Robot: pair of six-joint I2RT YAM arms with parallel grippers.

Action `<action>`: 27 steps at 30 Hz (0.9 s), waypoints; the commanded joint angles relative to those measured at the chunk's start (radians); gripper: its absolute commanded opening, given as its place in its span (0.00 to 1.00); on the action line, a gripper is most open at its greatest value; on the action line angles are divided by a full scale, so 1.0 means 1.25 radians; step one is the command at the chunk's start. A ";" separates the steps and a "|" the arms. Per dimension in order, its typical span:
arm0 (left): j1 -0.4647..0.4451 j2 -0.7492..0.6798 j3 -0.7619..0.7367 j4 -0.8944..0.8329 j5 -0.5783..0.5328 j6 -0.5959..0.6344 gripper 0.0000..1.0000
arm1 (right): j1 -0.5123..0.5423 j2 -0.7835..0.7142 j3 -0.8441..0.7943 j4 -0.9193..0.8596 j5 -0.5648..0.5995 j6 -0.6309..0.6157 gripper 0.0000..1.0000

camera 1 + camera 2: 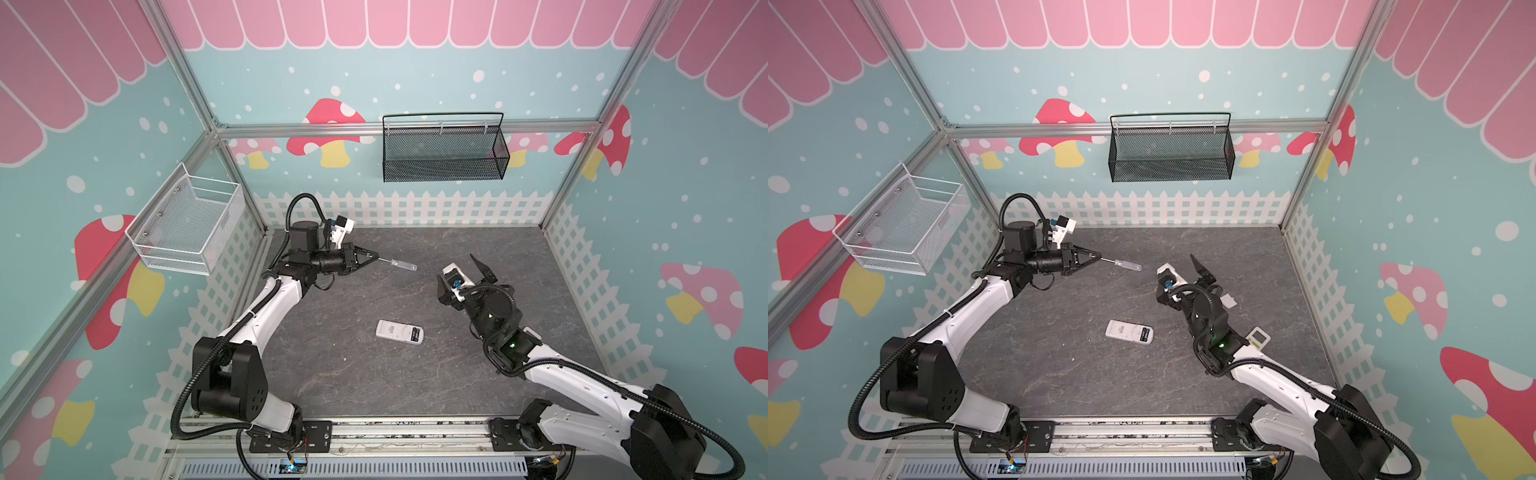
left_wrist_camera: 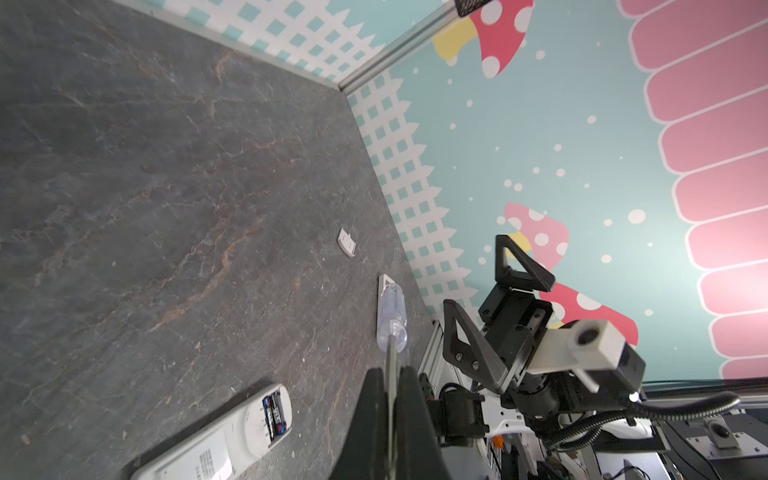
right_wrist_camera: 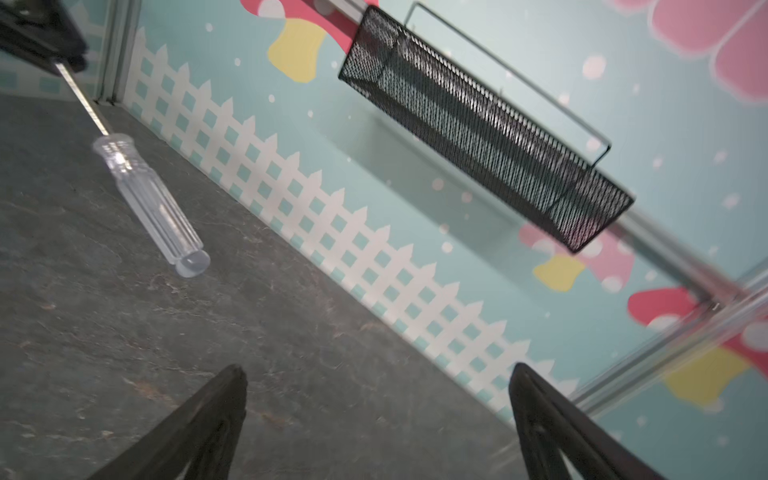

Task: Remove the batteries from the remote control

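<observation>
My left fingers are pressed fully together on the thin metal shaft of the screwdriver. I hold it nearly level above the far left part of the surface. Its clear handle points right, toward the middle, and touches nothing. In the left wrist view the shaft runs straight out from between my two fingertips.

My right fingers stand spread wide apart, with nothing between them and nothing touching them. They are raised over the right side of the surface, tips aimed at the far wall, well apart from the screwdriver handle.

The remote control lies flat near the middle of the surface, closer to the near edge, between my two arms and touched by neither. Its back faces up and the compartment at its right end is uncovered. The batteries sit inside, dark blue-purple, lying side by side; I cannot count them surely.

A small white cover lies on the surface to the right, beside my right wrist. A second white remote with a little screen shows partly from under my right arm.
</observation>
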 commanded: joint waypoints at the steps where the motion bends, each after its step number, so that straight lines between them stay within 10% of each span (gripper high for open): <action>1: 0.026 -0.019 -0.047 0.159 0.024 -0.091 0.00 | -0.037 0.069 0.135 -0.213 -0.077 0.305 0.99; 16: 0.094 -0.065 -0.195 0.554 0.060 -0.242 0.00 | -0.080 0.369 0.439 -0.245 -0.632 0.702 0.99; 27: 0.080 -0.059 -0.223 0.629 0.067 -0.246 0.00 | -0.120 0.460 0.444 0.070 -0.913 0.917 0.85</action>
